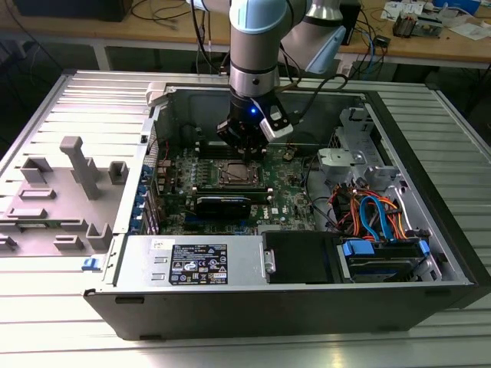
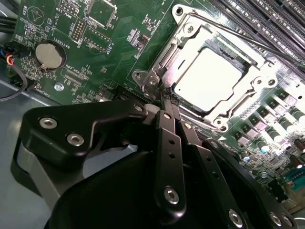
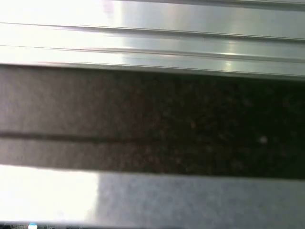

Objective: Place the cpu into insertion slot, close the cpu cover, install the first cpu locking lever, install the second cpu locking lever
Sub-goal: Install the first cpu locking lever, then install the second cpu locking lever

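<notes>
In the second wrist view the cpu (image 2: 207,78) lies flat in the insertion slot (image 2: 189,113), its pale silver top showing through the window of the cpu cover (image 2: 259,82), which is down over it. A thin locking lever rod (image 2: 257,45) runs along the socket's side by the memory slots. My gripper (image 2: 167,100) is shut, its black fingertips pressed together and resting at the socket's corner, with nothing seen between them. In the exterior view the gripper (image 1: 245,146) hangs just above and behind the socket (image 1: 236,175) inside the open computer case.
Long memory slots (image 2: 267,19) border the socket and a coin battery (image 2: 49,56) sits on the green board. A black card (image 1: 222,205), drive cage with blue and orange cables (image 1: 376,215) and power supply (image 1: 192,264) crowd the case. A grey fixture (image 1: 77,165) stands outside it.
</notes>
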